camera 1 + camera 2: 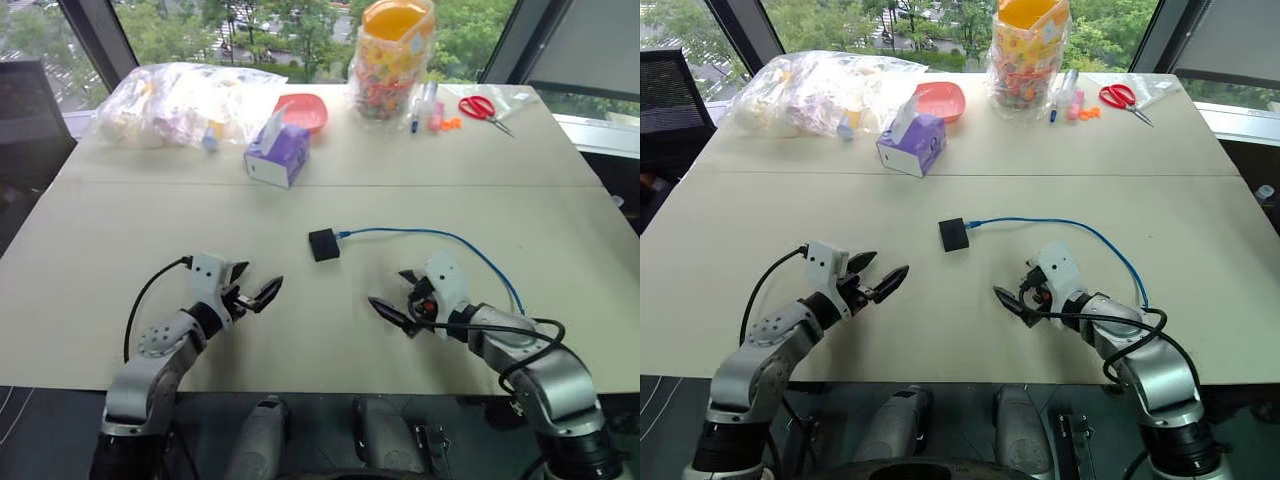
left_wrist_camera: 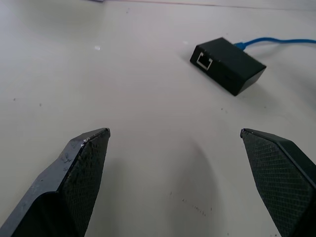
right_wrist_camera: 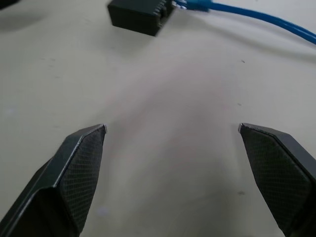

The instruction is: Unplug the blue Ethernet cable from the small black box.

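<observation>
One plug joins the blue cable (image 1: pixel 440 236) to the black box (image 1: pixel 323 244), mid-table, well off every edge. Your left gripper (image 1: pixel 255 287) and right gripper (image 1: pixel 398 298) hang spread, empty. Pull the cable unbraced and the light box will likely drag along.

Purple tissue box (image 1: pixel 277 155), red scissors (image 1: pixel 484 108) (far edge), table (image 1: pixel 120 220).

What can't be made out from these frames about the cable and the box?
- Light-blue Ethernet cable: its far end runs behind the right gripper and arm in the eye views.
- Clear plug latch at the small matte black box: blurred and small in the right wrist view.
- Box's plugged side: turned away in the left wrist view, where an empty port faces the left gripper.
</observation>
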Action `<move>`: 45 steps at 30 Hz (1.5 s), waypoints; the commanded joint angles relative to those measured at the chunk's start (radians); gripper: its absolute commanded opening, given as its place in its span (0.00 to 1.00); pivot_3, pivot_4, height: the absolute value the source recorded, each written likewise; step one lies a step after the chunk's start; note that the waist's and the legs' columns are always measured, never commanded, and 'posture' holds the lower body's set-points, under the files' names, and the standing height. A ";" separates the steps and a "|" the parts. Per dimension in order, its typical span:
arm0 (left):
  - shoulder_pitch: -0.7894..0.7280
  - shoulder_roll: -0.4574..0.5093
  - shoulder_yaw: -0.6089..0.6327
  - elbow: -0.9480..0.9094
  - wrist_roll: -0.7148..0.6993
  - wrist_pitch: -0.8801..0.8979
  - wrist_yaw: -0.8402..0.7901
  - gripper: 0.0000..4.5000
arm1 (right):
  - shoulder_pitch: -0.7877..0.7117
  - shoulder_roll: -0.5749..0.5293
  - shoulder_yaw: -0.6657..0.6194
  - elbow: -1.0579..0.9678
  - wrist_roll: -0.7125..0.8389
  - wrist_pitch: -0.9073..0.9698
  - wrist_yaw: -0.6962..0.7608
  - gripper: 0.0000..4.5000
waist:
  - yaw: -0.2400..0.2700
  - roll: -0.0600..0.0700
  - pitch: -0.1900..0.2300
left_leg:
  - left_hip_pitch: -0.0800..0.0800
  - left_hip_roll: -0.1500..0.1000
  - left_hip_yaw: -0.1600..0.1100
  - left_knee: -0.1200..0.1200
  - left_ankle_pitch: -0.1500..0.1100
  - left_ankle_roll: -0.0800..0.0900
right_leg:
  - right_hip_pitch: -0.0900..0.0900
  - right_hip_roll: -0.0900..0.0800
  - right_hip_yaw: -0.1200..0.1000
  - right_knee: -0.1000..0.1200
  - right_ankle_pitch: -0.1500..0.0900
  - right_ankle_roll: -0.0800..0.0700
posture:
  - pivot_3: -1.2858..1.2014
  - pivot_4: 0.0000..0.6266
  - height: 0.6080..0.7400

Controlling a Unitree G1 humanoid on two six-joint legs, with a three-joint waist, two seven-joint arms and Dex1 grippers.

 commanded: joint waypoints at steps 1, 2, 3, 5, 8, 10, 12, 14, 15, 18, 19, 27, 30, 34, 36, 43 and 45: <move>-0.017 0.022 0.021 -0.051 -0.046 0.005 -0.041 0.99 | 0.007 -0.020 -0.031 -0.075 0.046 0.032 0.010 1.00 | 0.000 0.000 0.000 | 0.000 0.000 0.000 0.000 0.000 0.000 | 0.000 0.000 0.000 0.000 0.000 0.000 | 0.52 0.24 1.00; -0.025 0.021 0.021 -0.051 -0.059 0.011 -0.046 0.99 | 0.002 -0.026 -0.036 -0.077 0.054 0.038 0.012 1.00 | -0.001 0.000 0.000 | 0.000 0.000 0.000 0.000 0.000 0.000 | 0.000 0.000 0.000 0.000 0.000 0.000 | 0.52 0.24 1.00; -0.040 0.025 0.019 -0.052 -0.077 0.030 -0.052 0.99 | -0.006 -0.035 -0.047 -0.077 0.063 0.047 0.017 1.00 | 0.000 0.000 0.000 | 0.000 0.000 0.000 0.000 0.000 0.000 | 0.000 0.000 0.000 0.000 0.000 -0.001 | 0.52 0.24 1.00; -0.042 0.041 0.028 -0.066 -0.120 0.063 -0.075 0.99 | -0.007 -0.045 -0.060 -0.099 0.078 0.066 0.013 1.00 | 0.000 0.000 0.000 | 0.000 0.000 0.000 0.000 0.000 0.000 | 0.000 0.000 0.000 0.000 0.000 0.000 | 0.52 0.24 1.00; -0.055 0.077 0.042 -0.059 -0.178 0.120 -0.112 0.99 | -0.021 -0.065 -0.089 -0.108 0.105 0.092 0.014 1.00 | -0.002 0.000 0.000 | 0.000 0.000 0.000 0.001 0.000 0.000 | 0.000 0.000 0.000 0.000 0.000 0.000 | 0.52 0.24 1.00; -0.062 0.106 0.045 -0.043 -0.184 0.127 -0.134 0.99 | -0.038 -0.072 -0.108 -0.114 0.125 0.113 0.010 1.00 | -0.002 0.000 0.000 | 0.000 0.000 0.000 0.000 0.000 0.000 | 0.000 0.000 0.000 0.000 0.000 0.000 | 0.52 0.24 1.00; -0.078 0.135 0.047 -0.024 -0.197 0.141 -0.168 0.99 | -0.063 -0.087 -0.121 -0.107 0.129 0.119 0.011 1.00 | -0.002 0.000 0.000 | 0.000 0.000 0.000 0.000 0.000 0.000 | 0.000 0.000 0.000 0.000 0.001 -0.002 | 0.52 0.24 1.00; -0.110 0.169 0.043 0.005 -0.215 0.165 -0.213 0.99 | -0.091 -0.114 -0.127 -0.085 0.129 0.114 0.023 1.00 | -0.001 0.000 0.000 | 0.000 0.000 0.000 0.000 0.000 0.000 | 0.000 0.000 0.000 0.000 0.001 -0.002 | 0.52 0.24 1.00; -0.124 0.190 0.041 0.023 -0.221 0.175 -0.241 0.99 | -0.103 -0.124 -0.129 -0.077 0.133 0.115 0.028 1.00 | 0.000 0.000 0.000 | 0.000 0.000 0.000 0.001 0.000 0.000 | 0.000 0.000 0.000 0.000 0.001 -0.002 | 0.52 0.24 1.00; -0.170 0.238 0.040 0.080 -0.220 0.183 -0.300 0.99 | -0.128 -0.150 -0.126 -0.060 0.147 0.120 0.049 1.00 | -0.001 0.000 0.000 | 0.000 0.000 0.000 0.001 0.000 0.000 | 0.000 0.000 -0.001 0.000 0.001 -0.002 | 0.52 0.24 1.00; -0.186 0.245 0.042 0.094 -0.221 0.186 -0.308 0.99 | -0.134 -0.159 -0.124 -0.052 0.149 0.118 0.057 1.00 | -0.001 0.000 0.000 | 0.000 0.000 0.000 0.000 0.000 0.000 | 0.000 0.000 0.000 0.000 0.001 -0.002 | 0.52 0.24 1.00; -0.257 0.327 0.021 0.166 -0.187 0.175 -0.419 0.99 | -0.264 -0.193 -0.067 0.065 0.110 0.068 0.090 1.00 | -0.005 0.000 0.001 | 0.000 0.000 0.001 0.000 -0.001 0.002 | -0.001 0.000 0.000 0.000 0.001 -0.002 | 0.52 0.24 1.00; -0.278 0.329 0.018 0.187 -0.177 0.164 -0.433 0.99 | -0.328 -0.190 -0.001 0.141 0.036 -0.008 0.084 1.00 | -0.005 0.000 0.001 | 0.000 0.000 0.001 0.000 -0.001 0.002 | -0.001 0.000 0.000 -0.001 0.001 -0.002 | 0.52 0.24 1.00; -0.314 0.314 0.008 0.222 -0.152 0.126 -0.443 0.99 | -0.418 -0.162 0.090 0.262 -0.049 -0.119 0.103 1.00 | -0.005 0.000 0.001 | 0.000 0.000 0.001 0.000 -0.001 0.002 | -0.001 0.000 0.000 0.000 0.001 -0.001 | 0.52 0.24 1.00; -0.333 0.305 0.003 0.236 -0.149 0.118 -0.448 0.99 | -0.481 -0.137 0.142 0.365 -0.100 -0.183 0.123 1.00 | -0.006 0.000 0.001 | 0.000 0.000 0.001 0.000 -0.001 0.002 | -0.001 0.000 0.000 0.000 0.002 -0.001 | 0.52 0.24 1.00; -0.338 0.302 0.015 0.246 -0.129 0.084 -0.447 0.99 | -0.704 -0.063 0.319 0.759 -0.273 -0.440 0.272 1.00 | -0.015 0.000 0.001 | 0.000 0.000 0.001 0.000 -0.001 0.002 | -0.002 0.000 0.000 0.001 0.004 0.003 | 0.52 0.24 1.00; -0.320 0.306 0.025 0.226 -0.133 0.084 -0.444 0.99 | -0.770 -0.022 0.359 0.900 -0.324 -0.530 0.306 1.00 | -0.024 0.001 0.002 | 0.000 0.000 0.002 0.000 -0.001 0.002 | -0.002 0.000 0.000 0.001 0.004 0.003 | 0.52 0.24 1.00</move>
